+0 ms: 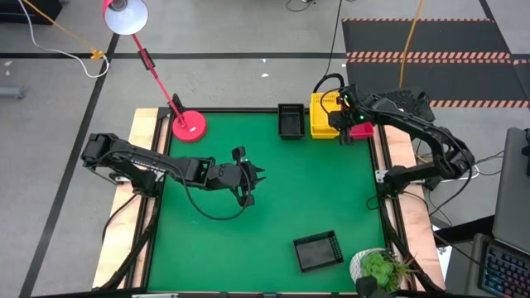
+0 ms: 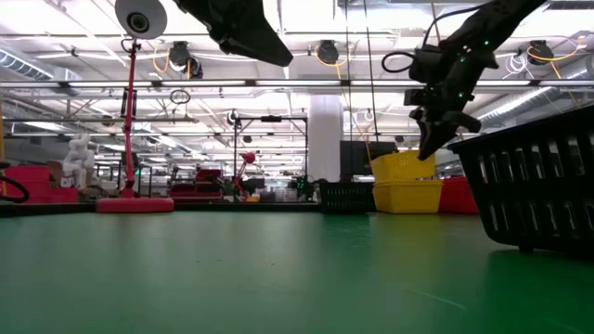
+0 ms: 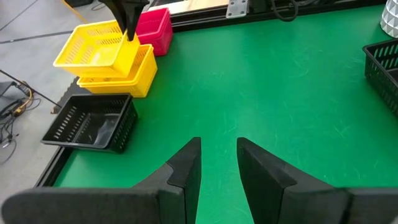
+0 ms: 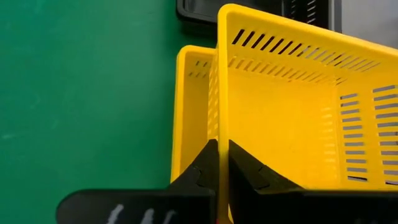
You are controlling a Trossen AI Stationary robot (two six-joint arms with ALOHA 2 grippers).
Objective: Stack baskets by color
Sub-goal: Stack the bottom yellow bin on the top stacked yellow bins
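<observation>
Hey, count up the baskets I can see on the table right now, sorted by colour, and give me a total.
Yellow baskets: 2, one held tilted by the right gripper above another resting on the mat.
Black baskets: 2, one at the far edge, one near the plant.
Red-pink baskets: at least 1; stacked ones cannot be told apart.
Total: 5 visible.

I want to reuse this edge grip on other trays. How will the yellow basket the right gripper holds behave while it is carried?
The yellow basket probably stays stiff: pinched at one wall by the right gripper, it holds shape. It hangs tilted over the lower yellow basket, so it may swing. Slotted plastic suggests lightness.
</observation>
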